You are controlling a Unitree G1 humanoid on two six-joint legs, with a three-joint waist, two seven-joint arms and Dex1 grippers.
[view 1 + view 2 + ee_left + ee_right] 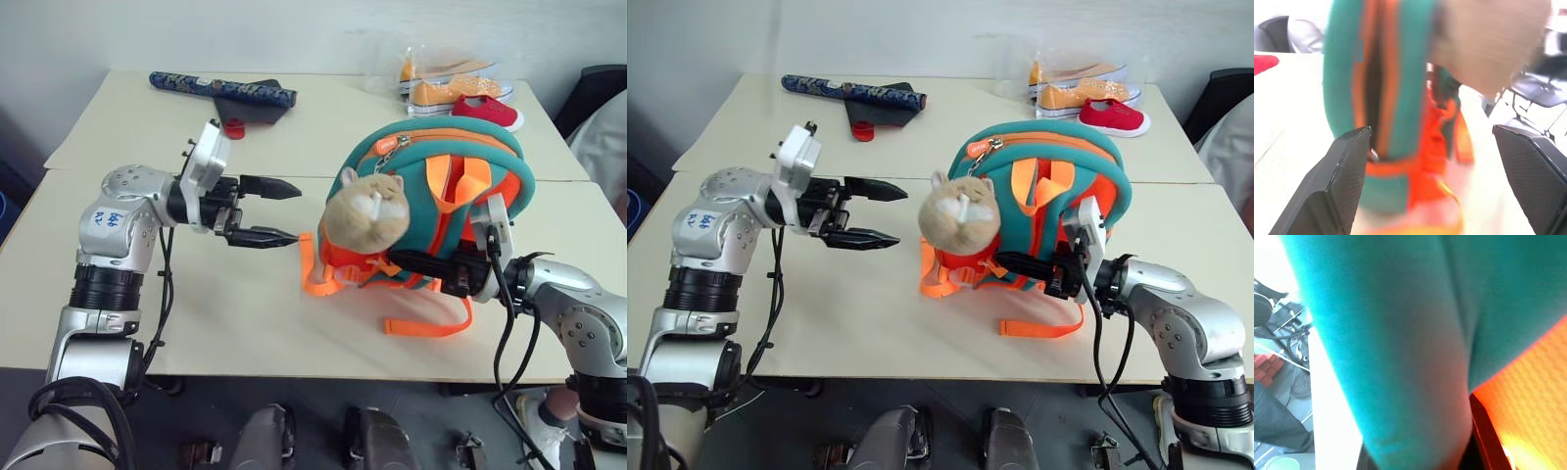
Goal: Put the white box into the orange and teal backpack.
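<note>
The orange and teal backpack [446,196] stands upright on the table, its top zipper gaping, with a tan plush charm [367,211] hanging off its left side. My left gripper [294,212] hovers just left of the charm, fingers wide open and empty, pointing at the bag. In the left wrist view the open zipper slot [1376,83] lies straight ahead between the fingers [1337,186]. My right gripper [1004,262] is shut on the backpack's lower edge among the orange straps [426,328]. Teal fabric [1400,333] presses close in the right wrist view. The white box is hidden.
A clear bag of orange and red shoes [456,88] lies at the back right. A long dark blue patterned item [220,90] and a small red object [233,127] lie at the back left. The seam between two tables [147,171] runs across behind my left gripper.
</note>
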